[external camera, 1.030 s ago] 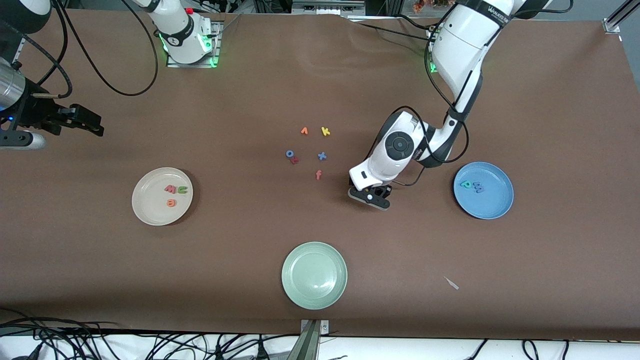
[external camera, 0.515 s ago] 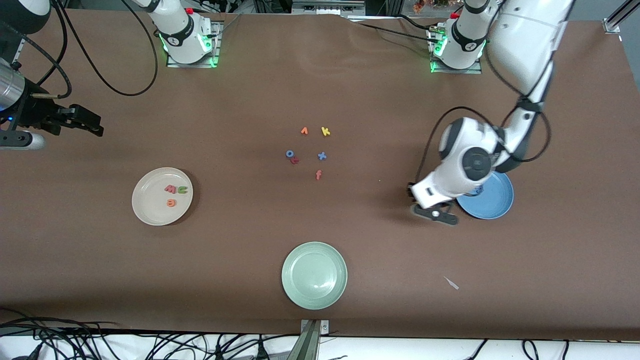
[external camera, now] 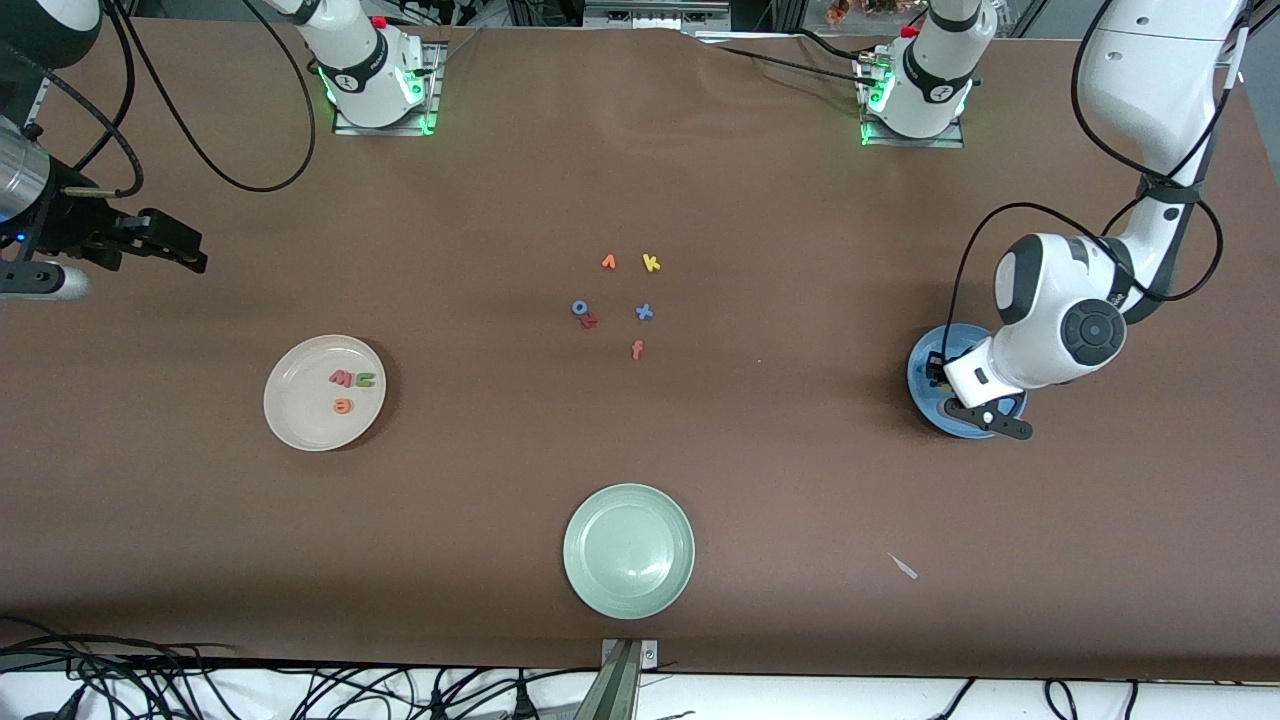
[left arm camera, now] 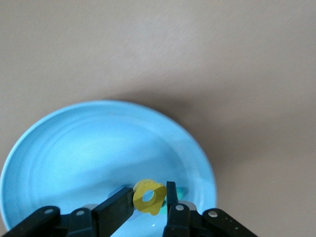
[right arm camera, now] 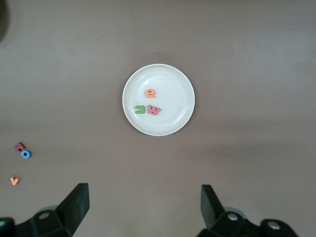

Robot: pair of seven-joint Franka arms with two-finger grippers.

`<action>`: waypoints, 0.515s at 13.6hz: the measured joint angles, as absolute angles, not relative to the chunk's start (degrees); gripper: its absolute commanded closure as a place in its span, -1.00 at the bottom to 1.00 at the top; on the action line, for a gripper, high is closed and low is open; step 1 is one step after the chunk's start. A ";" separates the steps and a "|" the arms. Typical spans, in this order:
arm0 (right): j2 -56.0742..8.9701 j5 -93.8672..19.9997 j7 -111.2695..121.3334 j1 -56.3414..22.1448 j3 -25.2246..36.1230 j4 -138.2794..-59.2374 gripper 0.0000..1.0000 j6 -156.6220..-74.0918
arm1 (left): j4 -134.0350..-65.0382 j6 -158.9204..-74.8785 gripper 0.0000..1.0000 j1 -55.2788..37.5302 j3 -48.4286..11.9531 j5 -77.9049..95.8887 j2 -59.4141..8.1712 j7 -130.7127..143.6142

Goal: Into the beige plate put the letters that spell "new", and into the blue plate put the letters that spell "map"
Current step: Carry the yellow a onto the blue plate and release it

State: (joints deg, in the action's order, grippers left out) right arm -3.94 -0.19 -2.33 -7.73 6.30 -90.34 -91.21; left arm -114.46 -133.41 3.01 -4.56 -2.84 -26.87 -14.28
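Plates: 3 — beige plate (external camera: 300, 420), blue plate (external camera: 925, 400), green plate (external camera: 628, 550). Letters: 3 in beige, 6 loose mid-table, 1 yellow a (left arm camera: 148, 197) in left gripper (left arm camera: 148, 203). Arms: 2.

This looks like a robotics lab. Two white arms are bolted to metal base plates (external camera: 380, 120) lit green, at the edge of a table (external camera: 640, 480) covered in plain brown sheeting. Black cables (external camera: 200, 680) lie tangled along the near edge, and aluminium framing (external camera: 1230, 40), probably a rig, stands at one corner.
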 measured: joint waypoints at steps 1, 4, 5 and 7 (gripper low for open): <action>-3.94 -0.19 -2.33 -7.73 6.30 -90.34 -1.00 -91.20 | -114.64 -133.58 -0.03 3.03 -4.18 -3.57 -26.87 -14.32; -3.94 -0.19 -2.33 -7.73 6.30 -90.34 -1.00 -91.20 | -114.72 -133.69 -1.00 3.02 -3.43 -4.32 -26.86 -14.33; -3.94 -0.19 -2.33 -7.73 6.30 -90.34 -1.00 -91.20 | -114.70 -133.88 -1.00 3.03 -3.23 -4.32 -26.84 -14.34; -3.94 -0.19 -2.33 -7.73 6.30 -90.34 -1.00 -91.20 | -114.43 -134.35 -1.00 3.03 -2.96 -4.32 -26.42 -14.34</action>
State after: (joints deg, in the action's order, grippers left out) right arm -3.94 -0.19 -2.33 -7.73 6.30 -90.34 -91.20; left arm -114.43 -134.35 3.03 -2.96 -4.32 -26.42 -14.34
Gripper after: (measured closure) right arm 0.000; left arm 0.216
